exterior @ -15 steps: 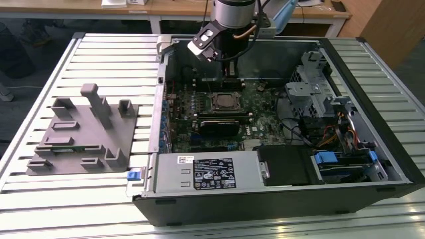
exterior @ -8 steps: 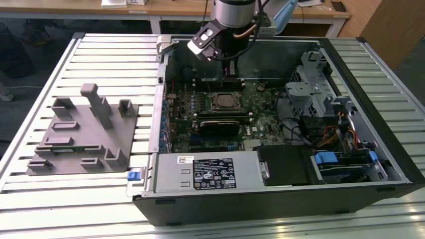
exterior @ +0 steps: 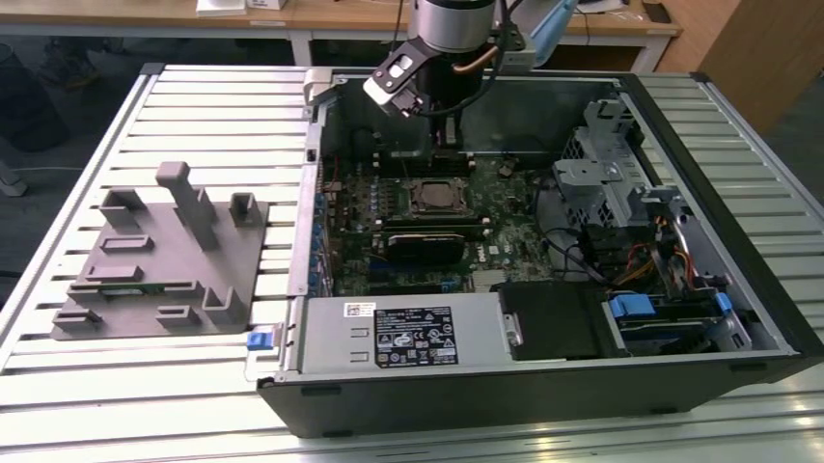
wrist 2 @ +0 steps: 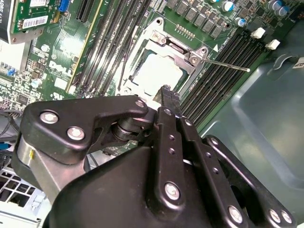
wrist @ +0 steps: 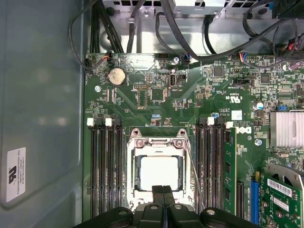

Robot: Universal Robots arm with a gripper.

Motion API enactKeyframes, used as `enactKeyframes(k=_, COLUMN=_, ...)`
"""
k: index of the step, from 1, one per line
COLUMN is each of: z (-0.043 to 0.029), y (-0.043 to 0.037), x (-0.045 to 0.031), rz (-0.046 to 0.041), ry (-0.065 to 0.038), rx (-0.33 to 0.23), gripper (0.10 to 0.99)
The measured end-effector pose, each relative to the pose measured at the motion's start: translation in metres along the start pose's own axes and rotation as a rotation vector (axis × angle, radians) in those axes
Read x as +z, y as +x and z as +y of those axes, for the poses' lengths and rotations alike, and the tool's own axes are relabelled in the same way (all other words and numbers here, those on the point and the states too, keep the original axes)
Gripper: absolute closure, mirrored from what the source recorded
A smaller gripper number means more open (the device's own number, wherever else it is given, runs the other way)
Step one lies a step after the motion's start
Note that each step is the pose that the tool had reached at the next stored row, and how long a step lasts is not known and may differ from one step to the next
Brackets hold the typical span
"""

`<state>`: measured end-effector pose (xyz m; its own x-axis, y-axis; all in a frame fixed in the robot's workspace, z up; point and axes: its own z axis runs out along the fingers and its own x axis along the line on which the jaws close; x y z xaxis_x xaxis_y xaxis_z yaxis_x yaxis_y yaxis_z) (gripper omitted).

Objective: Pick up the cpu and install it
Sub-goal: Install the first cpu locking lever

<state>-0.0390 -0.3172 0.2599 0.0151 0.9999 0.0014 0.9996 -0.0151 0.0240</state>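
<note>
The open computer case [exterior: 541, 386] lies on a slatted table [exterior: 193, 386], and its green motherboard [wrist: 190, 114] carries the socket frame [wrist: 156, 142] between two groups of memory slots [wrist: 102, 166]. The gripper [wrist: 163, 189] hangs over this frame's edge, its fingers pressed together with nothing between them. The cpu [wrist: 159, 172] lies flat inside the frame, silvery top up.

Exterior view looks down on the whole case [exterior: 541, 395]; both wrist views closely share the socket [wrist: 156, 142] [wrist 2: 183, 52].
</note>
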Motion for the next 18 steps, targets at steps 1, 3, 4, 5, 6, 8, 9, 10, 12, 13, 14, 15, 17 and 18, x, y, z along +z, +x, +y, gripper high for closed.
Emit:
enactKeyframes(k=1, z=0.0, y=0.0, x=0.0, rz=0.0001, ry=0.0, rx=-0.008, gripper=0.98)
enactKeyframes(k=3, z=0.0, y=0.0, x=0.0, rz=0.0007, ry=0.0, rx=-0.044, gripper=0.98)
enactKeyframes(k=4, z=0.0, y=0.0, x=0.0001, rz=0.0012, ry=0.0, rx=-0.062, gripper=0.98)
enactKeyframes(k=5, z=0.0, y=0.0, x=0.0001, rz=0.0017, ry=0.0, rx=-0.079, gripper=0.98)
enactKeyframes(k=6, z=0.0, y=0.0, x=0.0002, rz=0.0021, ry=0.0, rx=-0.095, gripper=0.98)
enactKeyframes(k=8, z=-0.0001, y=0.0, x=0.0004, rz=0.003, ry=0.0, rx=-0.129, gripper=0.98)
enactKeyframes(k=9, z=-0.0002, y=-0.0001, x=0.0005, rz=0.0034, ry=0.0, rx=-0.148, gripper=0.98)
enactKeyframes(k=10, z=-0.0002, y=-0.0001, x=0.0007, rz=0.0037, ry=0.0, rx=-0.166, gripper=0.98)
enactKeyframes(k=12, z=-0.0006, y=-0.0001, x=0.001, rz=0.0044, ry=0.0, rx=-0.191, gripper=0.98)
enactKeyframes(k=13, z=-0.0007, y=-0.0001, x=0.0011, rz=0.0046, ry=0.0, rx=-0.198, gripper=0.98)
enactKeyframes(k=14, z=-0.0008, y=-0.0001, x=0.0013, rz=0.0048, ry=0.0, rx=-0.204, gripper=0.98)
enactKeyframes(k=15, z=-0.0011, y=-0.0002, x=0.0014, rz=0.007, ry=0.0, rx=-0.21, gripper=0.98)
enactKeyframes(k=17, z=-0.0011, y=-0.0004, x=0.0014, rz=0.0088, ry=0.0, rx=-0.224, gripper=0.98)
enactKeyframes(k=18, z=-0.0011, y=-0.0003, x=0.0014, rz=0.0092, ry=0.0, rx=-0.236, gripper=0.98)
